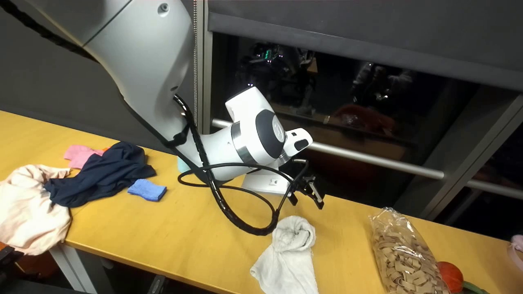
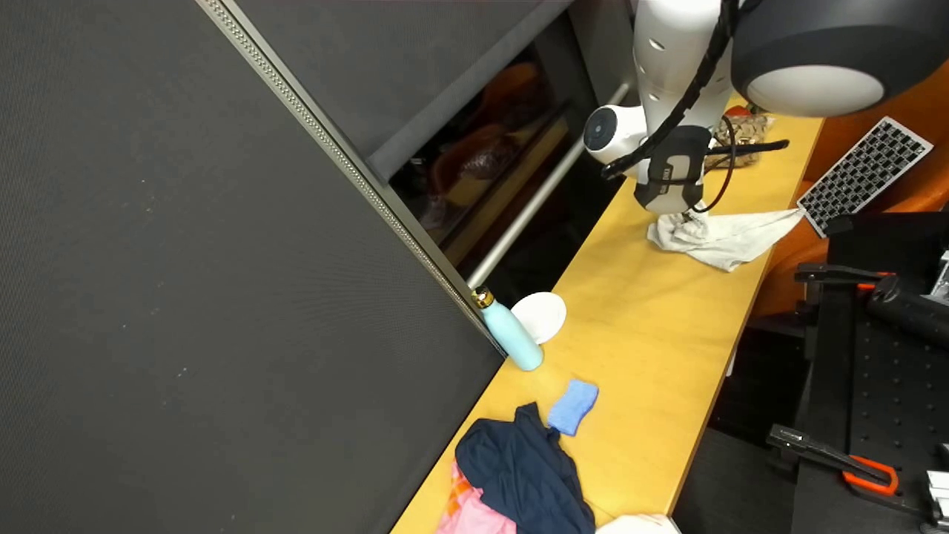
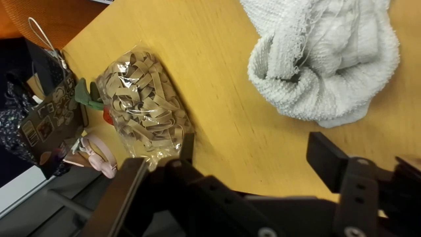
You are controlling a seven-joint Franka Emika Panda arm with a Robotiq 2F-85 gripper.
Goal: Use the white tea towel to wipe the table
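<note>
The white tea towel (image 1: pixel 290 253) lies bunched on the light-wood table (image 1: pixel 204 228), one end rolled into a crumpled bundle and the rest spread toward the edge. In an exterior view the towel (image 2: pixel 741 233) stretches across the table (image 2: pixel 645 326) with a corner at its edge. My gripper (image 1: pixel 306 201) hangs above the table, beyond the bundled end on the window side. In the wrist view the gripper (image 3: pixel 252 148) stands open, its fingers wide apart with only bare wood seen between them. There the towel (image 3: pixel 329 65) sits ahead and to the right, apart from the fingers.
A clear bag of tan strips (image 1: pixel 404 257) lies beside the towel, with a red item (image 1: pixel 450 275) behind it. Farther along are a blue sponge (image 1: pixel 147 190), a navy cloth (image 1: pixel 102 175) and a peach cloth (image 1: pixel 32 208). A bottle (image 2: pixel 513 337) and white plate (image 2: pixel 545 311) stand window-side.
</note>
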